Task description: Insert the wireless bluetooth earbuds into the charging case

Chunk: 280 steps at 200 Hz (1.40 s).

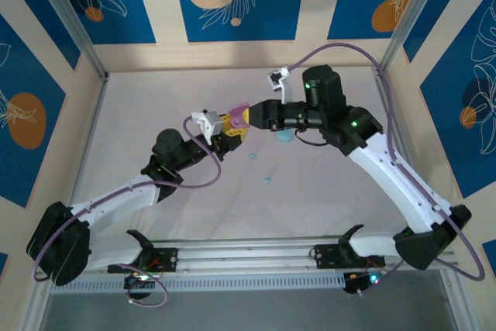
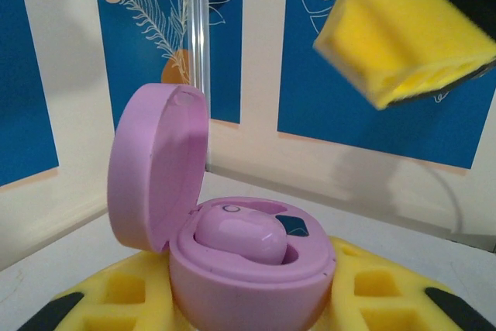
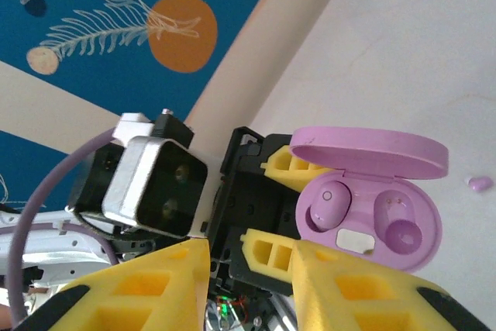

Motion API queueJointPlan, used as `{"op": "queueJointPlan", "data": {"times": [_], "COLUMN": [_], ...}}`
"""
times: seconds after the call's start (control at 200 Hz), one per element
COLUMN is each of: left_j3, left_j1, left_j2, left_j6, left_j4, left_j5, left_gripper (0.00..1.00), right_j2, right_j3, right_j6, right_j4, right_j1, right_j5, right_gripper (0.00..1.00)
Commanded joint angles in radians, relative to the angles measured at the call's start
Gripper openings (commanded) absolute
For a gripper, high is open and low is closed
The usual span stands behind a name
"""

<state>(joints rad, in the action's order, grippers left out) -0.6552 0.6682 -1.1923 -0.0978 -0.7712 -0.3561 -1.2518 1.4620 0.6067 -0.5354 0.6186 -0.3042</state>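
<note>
So the case [image 2: 248,277] is a glossy pink pebble, flipped open, with its lid [image 2: 155,164] standing up on the hinge side. One pink bud [image 2: 240,238] sits snug in its well. It's smooth and rounded, same pink as the case, with a tiny ring mark near one end. From the right wrist view, the other well has two little dots and a round purple shape low down. I can't tell if that's a second bud or just the socket. There's also a small window patch between the two wells.

The left end effector [image 1: 229,128] is pinching the case between its yellow fingers [image 3: 283,162]. It holds the case up off the tabletop [image 1: 155,98], about mid-width and closer to the far edge. The right end effector [image 3: 248,261] is spread with nothing between its yellow fingers, just beside the case and pointing at it.

On the tabletop, a blue case [image 1: 284,136] lies just right of the held one. One blue bud [image 1: 250,156] and another [image 1: 267,181] sit a bit nearer the near edge. A loose pink bud [image 3: 478,184] lies off past the lid.
</note>
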Motion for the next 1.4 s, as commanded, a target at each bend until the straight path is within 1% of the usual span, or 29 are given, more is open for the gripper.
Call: {"op": "queueJointPlan", "data": {"times": [0.0,0.06,0.095,0.16,0.23,0.3,0.455,0.575,0.68,0.83,0.975,1.1,1.211,1.396], "left_j3": [0.01,0.012,0.011,0.013,0.013,0.012,-0.011,-0.039,-0.06,-0.075,-0.073,-0.074,-0.071,-0.065], "left_j1": [0.008,0.009,0.009,0.009,0.009,0.01,0.009,0.01,0.009,0.009,0.009,0.009,0.009,0.01], "left_j2": [0.044,0.058,0.068,0.09,0.119,0.151,0.222,0.262,0.289,0.314,0.337,0.351,0.36,0.371], "left_j6": [0.019,0.025,0.03,0.038,0.049,0.061,0.068,0.069,0.067,0.069,0.073,0.076,0.081,0.083], "left_j4": [-0.069,-0.061,-0.054,-0.04,-0.018,0.01,0.09,0.144,0.172,0.199,0.213,0.23,0.244,0.254], "left_j5": [0.014,0.018,0.02,0.029,0.047,0.069,0.13,0.143,0.143,0.143,0.155,0.157,0.158,0.161], "left_gripper": [0.32,0.32,0.32,0.32,0.32,0.32,0.32,0.32,0.32,0.32,0.32,0.32,0.32,0.32], "right_j2": [0.074,0.09,0.091,0.076,0.049,0.005,-0.134,-0.272,-0.397,-0.583,-0.741,-0.846,-0.916,-0.992], "right_j3": [-0.064,-0.1,-0.116,-0.152,-0.195,-0.214,-0.219,-0.172,-0.097,0.048,0.174,0.261,0.319,0.374], "right_j6": [-0.016,0.021,0.05,0.099,0.118,0.107,0.059,0.013,-0.054,-0.091,-0.078,-0.044,-0.009,0.033], "right_j4": [0.068,0.056,0.039,0.028,0.036,0.023,0.004,-0.042,-0.098,-0.185,-0.228,-0.243,-0.252,-0.252], "right_j1": [-0.033,-0.076,-0.123,-0.206,-0.265,-0.291,-0.298,-0.268,-0.215,-0.141,-0.068,-0.022,0.004,0.023], "right_j5": [0.095,0.153,0.158,0.109,0.054,0.03,-0.052,-0.099,-0.094,-0.069,-0.033,0.003,0.04,0.059], "right_gripper": [0.34,0.34,0.34,0.34,0.34,0.34,0.35,0.34,0.34,0.35,0.35,0.36,0.35,0.35]}}
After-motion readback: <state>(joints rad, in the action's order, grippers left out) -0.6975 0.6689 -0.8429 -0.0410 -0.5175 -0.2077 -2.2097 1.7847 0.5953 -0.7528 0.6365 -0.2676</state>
